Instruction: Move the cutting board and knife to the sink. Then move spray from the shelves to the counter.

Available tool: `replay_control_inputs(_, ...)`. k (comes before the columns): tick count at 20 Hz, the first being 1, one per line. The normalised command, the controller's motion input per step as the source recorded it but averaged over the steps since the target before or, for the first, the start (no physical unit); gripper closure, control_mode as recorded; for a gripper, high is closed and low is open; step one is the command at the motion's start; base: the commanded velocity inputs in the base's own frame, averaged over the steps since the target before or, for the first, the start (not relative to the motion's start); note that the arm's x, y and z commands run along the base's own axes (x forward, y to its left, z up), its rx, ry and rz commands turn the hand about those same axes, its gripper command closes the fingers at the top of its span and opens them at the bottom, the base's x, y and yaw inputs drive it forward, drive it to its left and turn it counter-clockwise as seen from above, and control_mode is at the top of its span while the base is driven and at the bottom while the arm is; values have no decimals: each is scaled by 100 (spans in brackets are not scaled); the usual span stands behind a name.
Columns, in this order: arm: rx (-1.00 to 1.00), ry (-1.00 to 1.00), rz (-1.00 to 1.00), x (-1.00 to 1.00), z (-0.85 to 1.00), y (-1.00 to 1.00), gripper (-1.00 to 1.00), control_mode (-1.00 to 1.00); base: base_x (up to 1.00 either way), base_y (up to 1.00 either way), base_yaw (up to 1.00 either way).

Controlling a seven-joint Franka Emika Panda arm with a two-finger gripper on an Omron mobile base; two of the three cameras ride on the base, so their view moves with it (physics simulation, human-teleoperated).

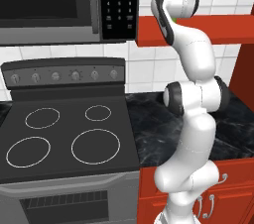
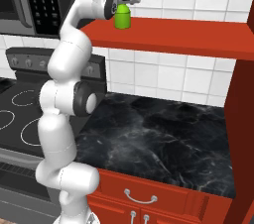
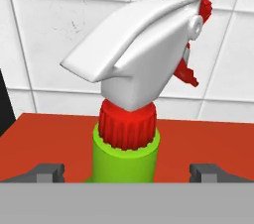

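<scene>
Black marble counter (image 2: 163, 139) runs over red cabinets (image 2: 149, 203) beside a stove (image 1: 64, 139), under white wall tiles. On the red shelf (image 2: 188, 37) stands the green spray (image 2: 121, 18), upright, between the fingertips (image 3: 49, 172) of the open end effector (image 3: 127, 173).

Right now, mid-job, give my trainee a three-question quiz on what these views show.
1. True or false: the claw is shut on the spray.
2. Where does the spray stand? A) black counter B) red shelf C) stove top
3. Fill in: the spray's trigger head is white and ____.

Key: 1 false, the fingertips stand wide apart either side of the bottle's neck. 2 B. 3 red.
</scene>
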Motion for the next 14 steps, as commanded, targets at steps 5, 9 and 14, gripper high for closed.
replay_control_inputs(5,0,0,0,15,0,0,-100,-100,0,0,0)
replay_control_inputs(9,1,1,-1,8,0,0,-100,-100,0,0,0)
replay_control_inputs(14,2,0,-1,3,0,0,100,-100,0,0,0)
